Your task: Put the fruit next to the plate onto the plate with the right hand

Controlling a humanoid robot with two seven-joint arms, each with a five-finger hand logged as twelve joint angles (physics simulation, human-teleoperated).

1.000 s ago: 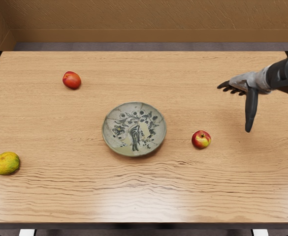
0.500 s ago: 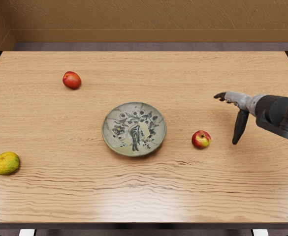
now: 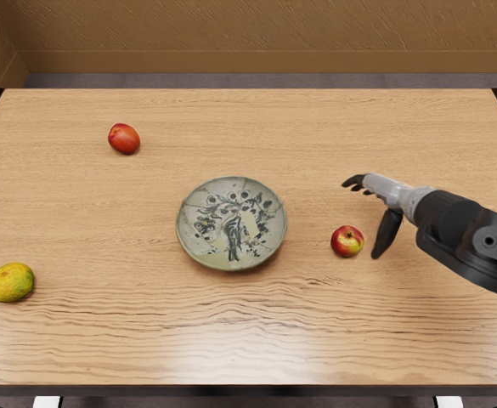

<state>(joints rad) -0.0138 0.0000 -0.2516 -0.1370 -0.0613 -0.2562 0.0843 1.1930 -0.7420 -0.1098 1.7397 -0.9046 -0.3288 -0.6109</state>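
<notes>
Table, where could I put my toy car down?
Bare wood along the table front, below the plate, and at the back between red fruit and right edge. Crowded spot: right hand open beside the apple, right of the plate.

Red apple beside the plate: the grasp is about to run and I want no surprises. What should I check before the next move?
1. Right fruit targeted: ok. The red-and-yellow apple is the fruit nearest the round grey patterned plate; the red peach and yellow-green citrus lie far to the left.
2. Robot hand ready: ok. The right robot hand has its fingers spread and holds nothing.
3. Contact with the apple: not ok. The hand is just right of it, apart.
4. Plate in place: ok. It lies flat on the wooden table, left of the apple.
5. Hand height above the table: cannot tell.
</notes>
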